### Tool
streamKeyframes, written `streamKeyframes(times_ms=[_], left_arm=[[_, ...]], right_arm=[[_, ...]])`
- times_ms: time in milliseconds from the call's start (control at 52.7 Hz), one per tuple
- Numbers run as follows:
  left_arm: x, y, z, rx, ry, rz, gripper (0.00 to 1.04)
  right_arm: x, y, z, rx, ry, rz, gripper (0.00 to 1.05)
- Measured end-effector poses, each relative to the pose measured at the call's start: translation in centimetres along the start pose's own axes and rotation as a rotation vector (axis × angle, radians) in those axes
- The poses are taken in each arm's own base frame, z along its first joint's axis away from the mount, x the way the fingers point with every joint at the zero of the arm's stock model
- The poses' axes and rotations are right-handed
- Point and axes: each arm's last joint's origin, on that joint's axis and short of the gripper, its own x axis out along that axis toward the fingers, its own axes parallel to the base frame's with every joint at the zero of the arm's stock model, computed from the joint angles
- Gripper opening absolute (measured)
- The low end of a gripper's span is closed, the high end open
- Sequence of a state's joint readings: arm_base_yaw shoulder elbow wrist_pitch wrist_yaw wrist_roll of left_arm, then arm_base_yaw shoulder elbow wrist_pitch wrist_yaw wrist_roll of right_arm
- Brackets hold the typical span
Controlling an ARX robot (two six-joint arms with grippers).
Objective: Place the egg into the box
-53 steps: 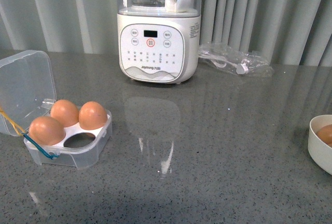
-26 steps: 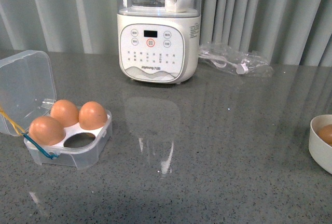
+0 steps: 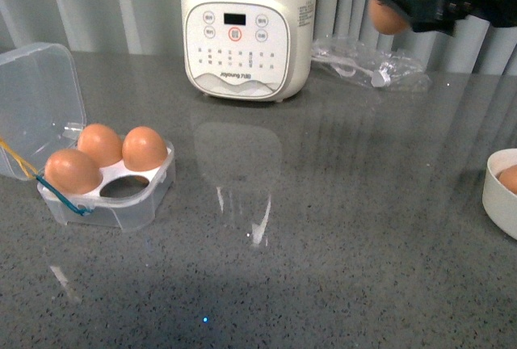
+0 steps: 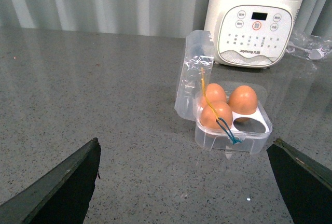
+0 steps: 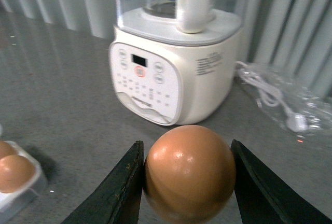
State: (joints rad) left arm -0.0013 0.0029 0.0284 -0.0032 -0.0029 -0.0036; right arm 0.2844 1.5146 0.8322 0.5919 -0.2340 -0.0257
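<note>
Right gripper (image 5: 188, 195): we find it closed on the egg (image 5: 189, 169), one dark finger (image 5: 122, 187) pressed against each side of the shell. The egg is held clear of the tabletop (image 3: 339, 228). In the front view it shows just to the right of the white appliance (image 3: 246, 34), level with its upper body and above the clear plastic bag (image 3: 380, 66) that lies beside the appliance on that side. The arm is blurred in that view.

Left gripper (image 4: 184, 146): we find it spread wide, with nothing between the fingers. It hangs over bare tabletop, on the far side of the box (image 3: 121, 213) from the appliance.

The box sits on the tabletop to the left of the appliance and nearer to the robot than the appliance is. Its clear lid (image 3: 36, 107) stands open on the side away from the appliance. Three brown eggs (image 3: 99, 144) occupy the white tray (image 3: 153, 173). We note one vacant cup (image 3: 125, 187), on the appliance-facing side of the tray, in the row farther from the appliance. A yellow band (image 3: 16, 159) and a blue band (image 3: 60, 199) hang at the box's corner farthest from the appliance.

A white bowl (image 3: 494, 203) stands well to the right of the appliance, cut off by the frame edge, with another brown egg (image 3: 509, 178) partly visible inside.
</note>
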Motion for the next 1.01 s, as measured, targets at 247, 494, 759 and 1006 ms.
streamKeyframes(times_ms=[247, 494, 759, 1006], left_arm=[[0.0, 0.0, 0.0, 0.000, 0.000, 0.000, 0.98], [0.0, 0.0, 0.0, 0.000, 0.000, 0.000, 0.98], [0.0, 0.0, 0.0, 0.000, 0.000, 0.000, 0.98], [0.0, 0.0, 0.0, 0.000, 0.000, 0.000, 0.98]], right_arm=[[4.8, 4.5, -2.2, 0.005, 0.063, 0.254, 0.42], [5.7, 9.8, -4.0, -0.006, 0.095, 0.518, 0.42], [6.4, 11.4, -4.6, -0.018, 0.105, 0.564, 0.42], [7.3, 12.4, -4.5, -0.027, 0.104, 0.584, 0.42]])
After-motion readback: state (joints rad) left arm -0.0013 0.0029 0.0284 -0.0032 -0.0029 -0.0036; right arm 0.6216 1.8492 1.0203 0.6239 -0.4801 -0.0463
